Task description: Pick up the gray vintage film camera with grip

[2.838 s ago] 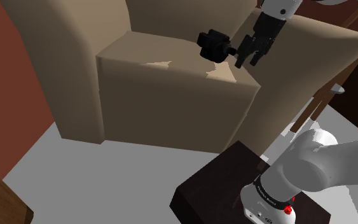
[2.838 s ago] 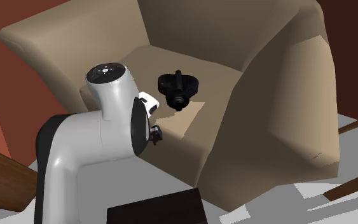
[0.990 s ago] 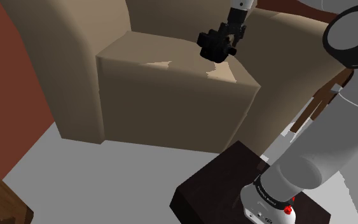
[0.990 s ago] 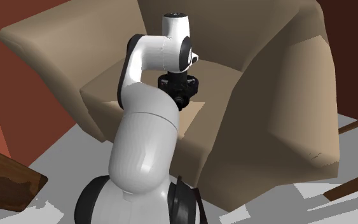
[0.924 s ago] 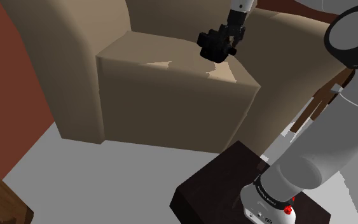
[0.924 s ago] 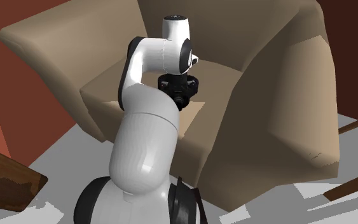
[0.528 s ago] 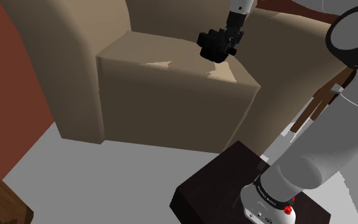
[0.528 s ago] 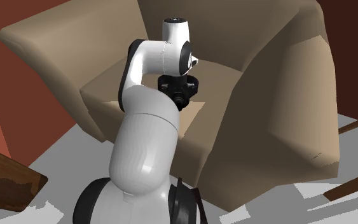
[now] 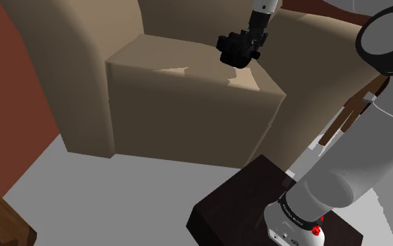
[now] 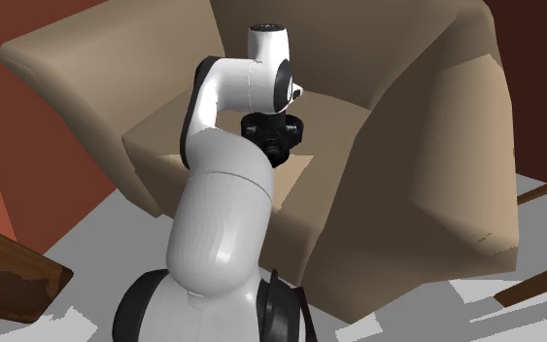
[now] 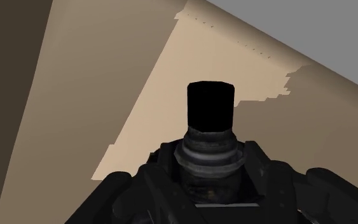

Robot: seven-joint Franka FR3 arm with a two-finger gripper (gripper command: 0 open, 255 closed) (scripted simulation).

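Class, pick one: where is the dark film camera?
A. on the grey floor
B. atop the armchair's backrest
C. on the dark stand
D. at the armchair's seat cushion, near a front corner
D: the film camera is at the seat cushion of the beige armchair, near its front corner.

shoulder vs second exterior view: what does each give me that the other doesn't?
Shoulder view: the dark stand under the arm's base, and the hand seen side-on at the black camera.
Second exterior view: the tan armchair's backrest and both armrests more widely; here the white arm covers part of the camera.
Both: the camera near the front corner of the seat cushion, the arm, the red wall, the grey floor.
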